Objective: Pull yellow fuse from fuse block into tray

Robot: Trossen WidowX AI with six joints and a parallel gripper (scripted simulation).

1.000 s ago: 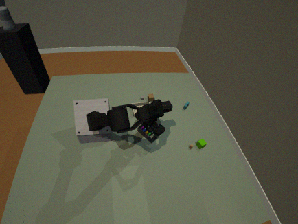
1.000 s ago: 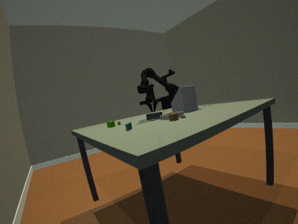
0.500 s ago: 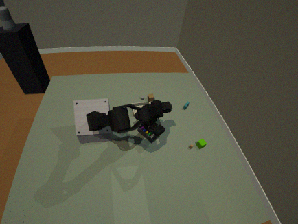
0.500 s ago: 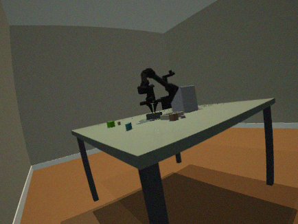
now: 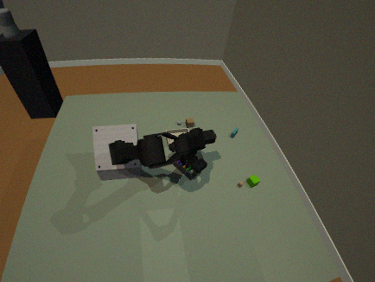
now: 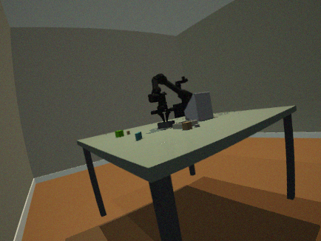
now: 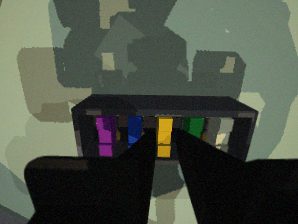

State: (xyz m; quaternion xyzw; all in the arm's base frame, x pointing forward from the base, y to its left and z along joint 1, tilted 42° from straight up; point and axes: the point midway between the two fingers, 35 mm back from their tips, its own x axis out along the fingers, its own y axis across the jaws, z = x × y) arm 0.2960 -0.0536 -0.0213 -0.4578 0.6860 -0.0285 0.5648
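Note:
The yellow fuse stands in the dark fuse block, between a blue fuse and a green fuse. A purple fuse and a whitish fuse stand at the ends. My gripper is slightly open and empty, pointing down over the block. In the wrist view its fingertips appear on either side of the yellow fuse; their exact height is unclear. The shallow pale tray is beside the block, partly hidden by the arm in the top view.
A brown block and a small grey piece lie beyond the tray. A teal block, green cube and small tan cube lie farther out. A pale box stands under the arm's base.

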